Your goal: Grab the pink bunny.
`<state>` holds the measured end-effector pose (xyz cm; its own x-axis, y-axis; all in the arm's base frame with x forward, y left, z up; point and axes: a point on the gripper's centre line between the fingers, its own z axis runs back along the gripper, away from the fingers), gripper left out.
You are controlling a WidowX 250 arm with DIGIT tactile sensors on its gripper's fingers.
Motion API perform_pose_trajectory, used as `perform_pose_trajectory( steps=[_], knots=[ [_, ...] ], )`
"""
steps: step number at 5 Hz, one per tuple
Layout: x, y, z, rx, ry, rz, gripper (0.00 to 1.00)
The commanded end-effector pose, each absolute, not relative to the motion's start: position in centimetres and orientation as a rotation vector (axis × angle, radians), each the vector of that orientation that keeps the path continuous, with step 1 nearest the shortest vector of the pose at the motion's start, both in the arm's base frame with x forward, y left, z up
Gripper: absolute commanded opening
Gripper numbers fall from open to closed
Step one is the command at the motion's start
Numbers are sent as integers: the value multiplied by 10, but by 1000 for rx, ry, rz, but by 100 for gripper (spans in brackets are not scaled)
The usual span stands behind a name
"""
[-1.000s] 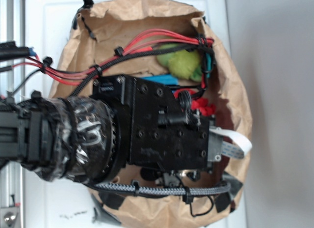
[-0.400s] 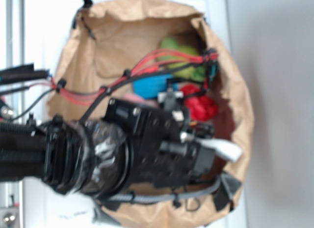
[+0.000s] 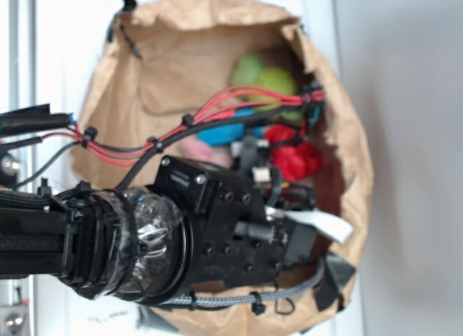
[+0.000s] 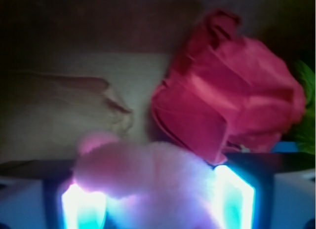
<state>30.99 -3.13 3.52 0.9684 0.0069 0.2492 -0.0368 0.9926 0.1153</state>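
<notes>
The pink bunny (image 4: 148,177) is a fuzzy light-pink plush filling the gap between my gripper's (image 4: 159,204) two glowing fingers (image 4: 81,209). Both pads press against its sides, and its fluff bulges over the left finger. In the exterior view only a bit of the pink bunny (image 3: 197,149) shows, behind the red cables and just left of the gripper (image 3: 249,156) inside the brown paper bag (image 3: 181,53). The arm hides the rest. The gripper is shut on the bunny.
A red ruffled fabric toy (image 4: 232,91) lies just beyond the right finger, touching the bunny, and shows as the red toy (image 3: 295,158) from outside. A yellow-green plush (image 3: 264,82) and a blue object (image 3: 221,133) lie further in. The bag walls (image 3: 354,155) close in all round.
The arm has dropped deeper into the bag and shifted down-left in the exterior view. That uncovered more of the red toy and part of the bunny.
</notes>
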Motion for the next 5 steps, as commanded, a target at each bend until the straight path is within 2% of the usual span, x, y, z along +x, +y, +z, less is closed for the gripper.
perform_pose_trajectory(
  steps=[1,2,4,5],
  knots=[
    [327,-33,52,100,-282,13,0],
    [319,-32,60,78,-275,10,0],
    [303,-21,101,-27,-227,0,0],
    [298,1,145,-110,-222,21,0]
  ],
)
